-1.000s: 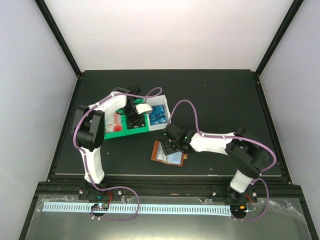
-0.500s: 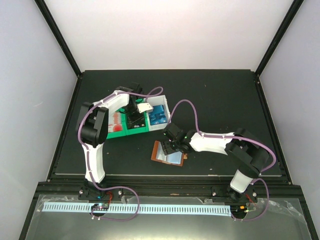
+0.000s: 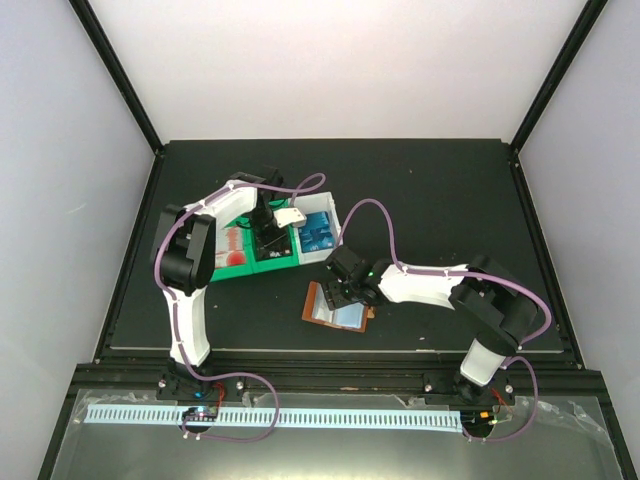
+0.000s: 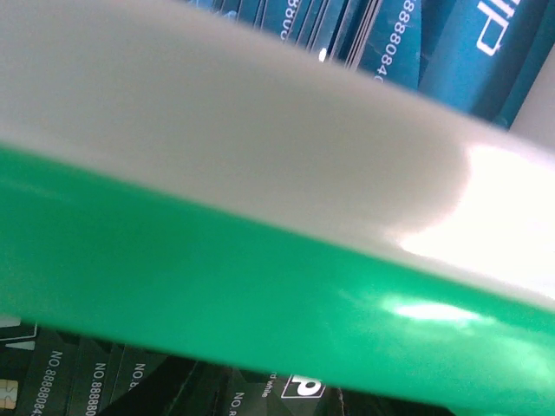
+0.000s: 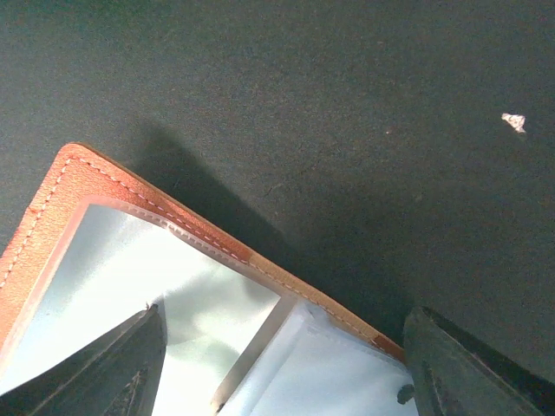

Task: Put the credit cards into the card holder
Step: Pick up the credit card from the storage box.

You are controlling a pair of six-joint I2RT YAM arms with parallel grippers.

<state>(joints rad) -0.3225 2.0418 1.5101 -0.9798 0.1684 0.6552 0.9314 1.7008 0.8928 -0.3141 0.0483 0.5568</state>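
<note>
Right end effector [image 3: 345, 292]: low over the far edge of the card holder [image 3: 330, 313], jaws wide apart, gripping nothing. In your right wrist view the fingers [image 5: 121, 368] are spread. One is over a clear pocket. The other is past the leather edge, above bare bench [image 3: 430, 190]. Can't tell if either one touches.

Card holder: lying unfolded on the bench with its pockets facing up. It's just on the near side of the bins, between the two arms.

Left end effector [image 3: 268, 240]: down at the bins, over the black cards [image 4: 87, 381]. The left wrist view is almost all blurred bin wall, white above green, and its fingers are out of shot. You can't tell from this how far it's open or whether it has a card.

Cards, all in the bins:
- The red-and-white cards [image 3: 232, 243] are in the left part of the green bin [image 3: 228, 268].
- The black cards are in its right part.
- The blue cards [image 4: 451, 43] are in the white bin [image 3: 335, 215], which is hard against the green one on its right.
</note>
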